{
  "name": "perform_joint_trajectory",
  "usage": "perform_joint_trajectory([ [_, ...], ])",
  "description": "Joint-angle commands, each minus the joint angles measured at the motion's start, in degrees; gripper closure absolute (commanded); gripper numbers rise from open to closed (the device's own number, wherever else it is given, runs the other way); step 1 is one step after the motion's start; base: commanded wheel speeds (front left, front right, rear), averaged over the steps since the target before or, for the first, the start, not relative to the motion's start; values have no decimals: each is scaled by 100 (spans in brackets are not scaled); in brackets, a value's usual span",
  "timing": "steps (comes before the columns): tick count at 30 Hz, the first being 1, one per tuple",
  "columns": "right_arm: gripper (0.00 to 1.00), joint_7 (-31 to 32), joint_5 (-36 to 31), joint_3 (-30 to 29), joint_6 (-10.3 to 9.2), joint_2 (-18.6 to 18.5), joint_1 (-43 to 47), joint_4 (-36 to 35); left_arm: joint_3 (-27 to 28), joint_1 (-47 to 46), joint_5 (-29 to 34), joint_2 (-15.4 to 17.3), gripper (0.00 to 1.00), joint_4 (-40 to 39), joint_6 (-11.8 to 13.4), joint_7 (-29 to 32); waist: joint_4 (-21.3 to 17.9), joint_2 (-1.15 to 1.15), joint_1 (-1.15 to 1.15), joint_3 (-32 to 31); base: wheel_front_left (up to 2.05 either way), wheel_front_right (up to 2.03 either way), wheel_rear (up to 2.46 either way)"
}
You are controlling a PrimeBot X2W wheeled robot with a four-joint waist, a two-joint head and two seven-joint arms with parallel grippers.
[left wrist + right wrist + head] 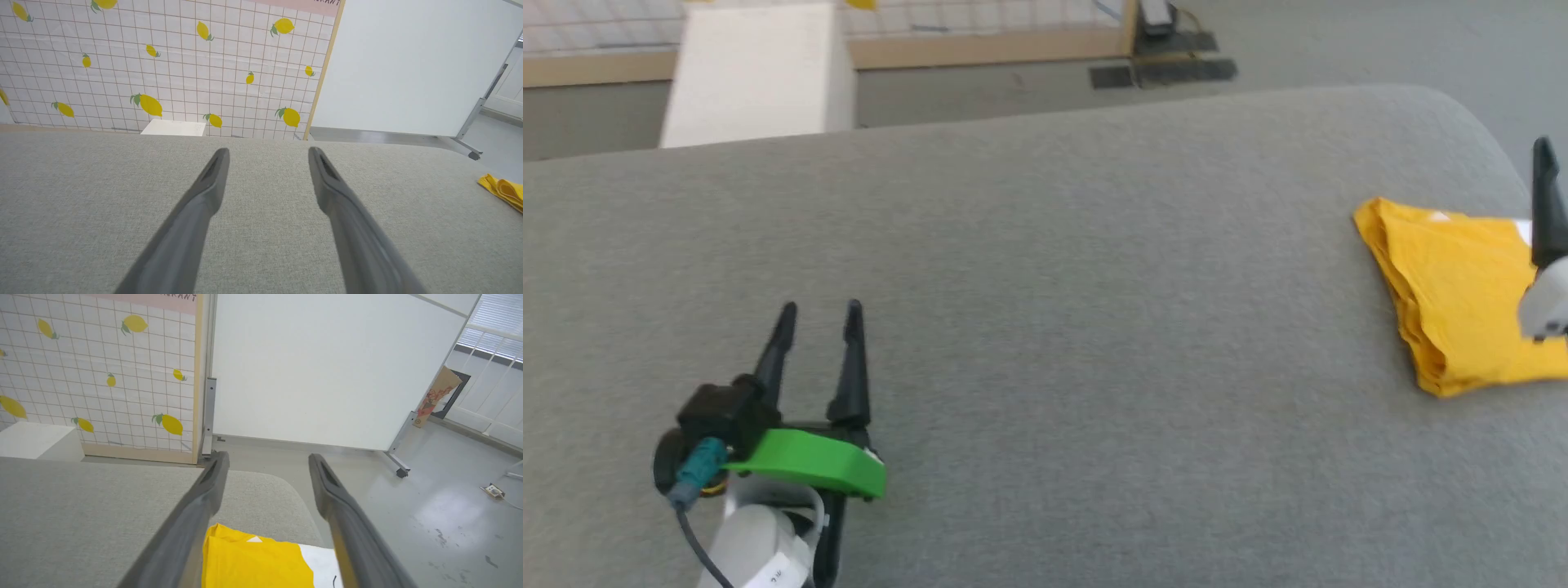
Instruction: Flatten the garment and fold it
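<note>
Lying folded(?) on grey pad [1094, 286]: garment [1454, 302] | lemon wall [163, 61] | L gripper [818, 314], R gripper [267, 461] wide

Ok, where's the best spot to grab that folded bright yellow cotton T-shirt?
Likely its layered left edge, from above: the bright yellow T-shirt lies folded flat on the grey fabric table, its layers stacked there, under the open right gripper.

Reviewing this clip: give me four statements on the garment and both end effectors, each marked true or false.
1. The garment lies folded in layers near the right end of the grey surface. True.
2. The left end effector is shut on the garment. False: it is open over bare surface, apart from the garment.
3. The right end effector is open above the garment. True.
4. The garment is blue. False: it is yellow.
</note>
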Motion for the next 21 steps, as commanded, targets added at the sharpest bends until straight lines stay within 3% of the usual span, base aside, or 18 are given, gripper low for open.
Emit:
perform_joint_trajectory([
  [1,0,-54,115,-2,-10,128,322,-302,-60,49,-53,-36,0,72,-23,-20,585,0,1,-472,0,0,0],
  [7,0,-236,390,59,-10,701,1399,-1468,-176,88,-102,-90,0,240,-31,-20,944,0,1,-644,0,0,0],
  [11,0,-424,424,178,-10,1102,2007,-1873,-246,149,-123,-117,0,299,-35,-20,1056,0,1,-712,0,0,0],
  [21,0,-1146,286,394,-10,1444,2900,-1830,-328,389,-77,-149,0,337,-41,-20,1122,0,1,-856,0,0,0],
])
